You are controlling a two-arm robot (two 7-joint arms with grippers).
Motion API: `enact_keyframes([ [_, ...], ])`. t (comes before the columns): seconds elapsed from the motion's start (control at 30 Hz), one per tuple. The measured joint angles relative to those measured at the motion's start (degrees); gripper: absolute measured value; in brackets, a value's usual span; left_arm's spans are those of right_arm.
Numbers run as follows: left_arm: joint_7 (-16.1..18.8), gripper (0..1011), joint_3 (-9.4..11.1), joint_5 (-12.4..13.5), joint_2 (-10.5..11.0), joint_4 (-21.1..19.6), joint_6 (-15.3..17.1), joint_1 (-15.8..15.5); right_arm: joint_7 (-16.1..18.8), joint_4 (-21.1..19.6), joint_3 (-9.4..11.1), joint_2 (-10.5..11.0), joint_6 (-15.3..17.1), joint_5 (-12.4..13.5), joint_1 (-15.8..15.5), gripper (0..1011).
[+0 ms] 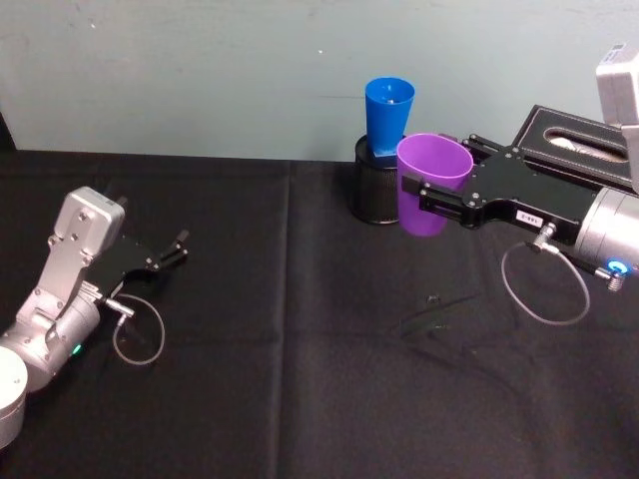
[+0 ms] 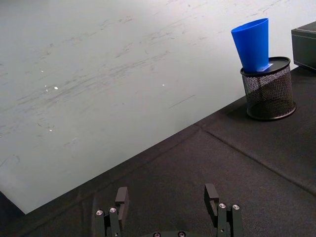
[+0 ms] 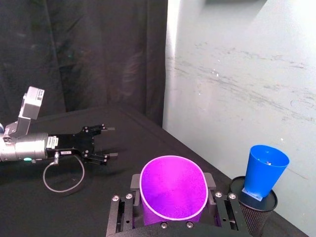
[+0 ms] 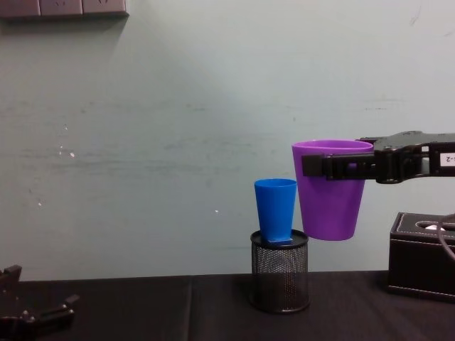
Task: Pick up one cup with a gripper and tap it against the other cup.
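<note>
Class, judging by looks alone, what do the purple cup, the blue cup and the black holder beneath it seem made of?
Purple cup, held in the right claw: probably plastic, smooth, even colour, thin rim. Blue cup: likely the same, faint sheen. Black holder: apparently metal wire mesh, see-through grid.

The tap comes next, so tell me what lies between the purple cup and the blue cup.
A gripper finger: the right wrist view shows it, then a bare gap, between the purple cup, held by the right gripper, and the blue cup.

The right gripper [image 4: 309,165] holds the purple cup [image 4: 330,195] aloft, at three o'clock of the blue cup [image 4: 275,209] atop the mesh pen holder [image 4: 280,273].
</note>
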Motion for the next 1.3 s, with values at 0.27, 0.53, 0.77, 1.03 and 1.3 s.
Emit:
enact_keyframes([
  [0.27, 0.0, 1005, 0.0, 0.0, 0.0, 0.0, 0.0, 0.0, 0.0, 0.0, 0.0, 0.0, 0.0, 0.0, 0.0, 735],
  [0.53, 0.0, 1005, 0.0, 0.0, 0.0, 0.0, 0.0, 0.0, 0.0, 0.0, 0.0, 0.0, 0.0, 0.0, 0.0, 735],
  [0.77, 0.0, 1005, 0.0, 0.0, 0.0, 0.0, 0.0, 0.0, 0.0, 1.8, -0.8, -0.5, -0.9, 0.5, 0.7, 735],
  [1.03, 0.0, 1005, 0.0, 0.0, 0.0, 0.0, 0.0, 0.0, 0.3, 9.7, -3.4, -4.0, -2.2, 0.5, 5.8, 735],
  [1.3, 0.0, 1005, 0.0, 0.0, 0.0, 0.0, 0.0, 0.0, 1.6, 19.2, -5.9, -8.2, -5.0, -1.3, 11.9, 735],
])
